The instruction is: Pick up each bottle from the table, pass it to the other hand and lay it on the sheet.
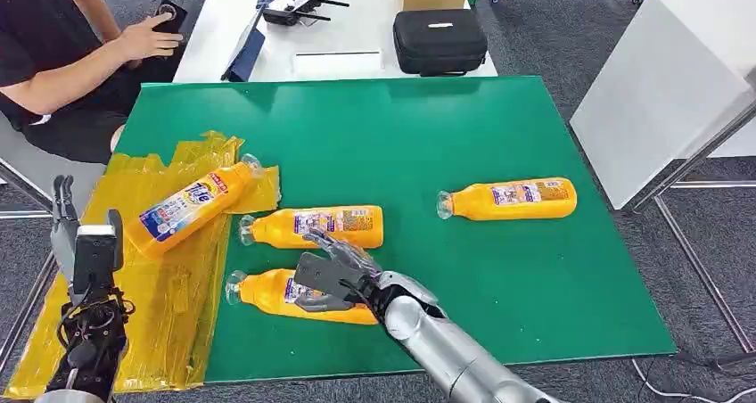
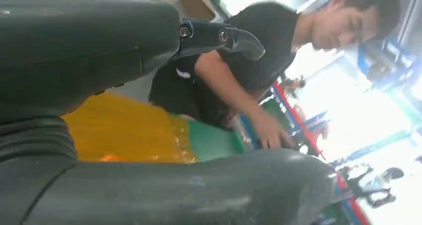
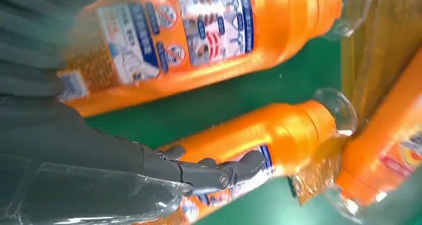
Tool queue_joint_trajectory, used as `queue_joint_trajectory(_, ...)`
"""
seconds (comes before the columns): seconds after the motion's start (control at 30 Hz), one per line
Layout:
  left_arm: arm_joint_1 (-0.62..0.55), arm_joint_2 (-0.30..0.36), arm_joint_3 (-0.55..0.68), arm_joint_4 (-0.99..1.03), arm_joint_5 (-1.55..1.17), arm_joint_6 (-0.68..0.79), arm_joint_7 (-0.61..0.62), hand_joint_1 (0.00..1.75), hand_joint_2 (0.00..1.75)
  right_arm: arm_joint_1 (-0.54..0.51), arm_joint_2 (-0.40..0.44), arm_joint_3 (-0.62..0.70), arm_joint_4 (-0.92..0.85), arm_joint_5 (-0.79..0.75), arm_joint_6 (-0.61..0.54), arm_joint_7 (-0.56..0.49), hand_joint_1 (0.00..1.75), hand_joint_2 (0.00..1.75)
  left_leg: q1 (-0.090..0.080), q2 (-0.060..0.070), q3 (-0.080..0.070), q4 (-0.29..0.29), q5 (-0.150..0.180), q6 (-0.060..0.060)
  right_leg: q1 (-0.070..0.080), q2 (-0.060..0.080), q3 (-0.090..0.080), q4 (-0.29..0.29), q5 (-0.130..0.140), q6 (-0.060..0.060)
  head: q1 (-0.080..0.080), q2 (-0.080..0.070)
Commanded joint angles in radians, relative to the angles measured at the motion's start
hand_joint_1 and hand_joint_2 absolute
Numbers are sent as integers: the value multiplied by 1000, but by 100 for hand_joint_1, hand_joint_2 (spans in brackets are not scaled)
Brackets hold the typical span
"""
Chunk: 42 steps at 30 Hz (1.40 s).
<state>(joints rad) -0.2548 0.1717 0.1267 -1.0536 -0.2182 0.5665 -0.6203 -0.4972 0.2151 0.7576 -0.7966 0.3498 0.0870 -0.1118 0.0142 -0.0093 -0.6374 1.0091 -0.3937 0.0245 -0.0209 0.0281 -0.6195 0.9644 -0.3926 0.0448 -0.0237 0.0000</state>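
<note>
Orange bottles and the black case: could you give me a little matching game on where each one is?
Things:
1. orange bottle with blue label
2. orange bottle under the right hand
3. orange bottle lying alone
4. black zipped case

Places:
A. white table
B. yellow plastic sheet
C. green mat, far right
D. green mat, nearest the robot

Pairs: 1-B, 2-D, 3-C, 4-A

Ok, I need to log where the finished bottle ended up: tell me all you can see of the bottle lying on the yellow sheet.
The bottle on the sheet is orange plastic with a clear cap and a blue-and-white printed label. It lies on its side, slanted, cap toward the table's middle, on the crinkled yellow sheet at the green table's left edge. Neither hand touches it.
</note>
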Motion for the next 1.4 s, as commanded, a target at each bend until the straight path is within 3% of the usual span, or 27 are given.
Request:
queue_joint_trajectory(0.03, -3, -14, 31, -20, 20, 13, -10, 0, 0, -46, 24, 63, 127, 16, -17, 27, 0, 175, 0, 0, 2, 0, -1, 0, 1, -2, 2, 0, -1, -2, 0, 0)
queue_joint_trajectory(0.3, 21, 1, 28, -33, 31, 38, -6, 0, 0, -5, 20, 131, 54, 123, -73, 131, 0, 175, 0, 1, 5, 0, -3, -1, 1, -2, 4, 0, -2, -3, 0, 0)
queue_joint_trajectory(0.43, 66, 3, 61, -78, 36, 35, 12, 0, 0, 35, -19, 207, -38, 311, -72, 306, 0, 175, 1, 1, 8, 1, -5, -1, 2, -3, 7, 1, -4, -4, -1, 0)
queue_joint_trajectory(0.57, 50, 11, 63, -55, 40, 22, 13, 0, 0, 33, -27, 237, -2, 372, -47, 354, 0, 175, 1, 1, 5, 0, -3, -1, 1, -3, 4, 0, -3, -3, -1, 0)
queue_joint_trajectory(0.73, -3, 14, 45, 8, 54, 24, -4, 0, 0, 45, -17, 265, 92, 422, 2, 351, 0, 175, 1, -2, 2, -1, 0, -1, 1, -4, 1, -1, -2, -2, 0, 0)
queue_joint_trajectory(1.17, 13, 19, 42, 14, 79, 31, -17, 0, 0, 66, -39, 310, 81, 520, 33, 373, 0, 175, 1, -1, 11, -3, -2, -2, 2, -6, 8, -3, -3, -4, -1, 0)
queue_joint_trajectory(1.33, -4, 7, 41, 21, 78, 35, -17, 0, 0, 81, -57, 292, 83, 548, 33, 385, 0, 175, 1, -2, 10, -2, -2, -2, 1, -5, -1, -2, -4, -5, 0, 0)
queue_joint_trajectory(1.37, -10, 3, 40, 27, 78, 35, -17, 0, 0, 83, -55, 281, 93, 550, 40, 381, 59, 175, 1, -3, 11, -3, -2, -2, 2, -7, 0, -3, -4, -6, -1, 0)
queue_joint_trajectory(1.4, -12, 2, 41, 29, 78, 35, -17, 0, 0, 85, -55, 275, 97, 549, 38, 380, 175, 175, 0, -3, 10, -3, -2, -2, 1, -6, -1, -3, -4, -5, 0, 0)
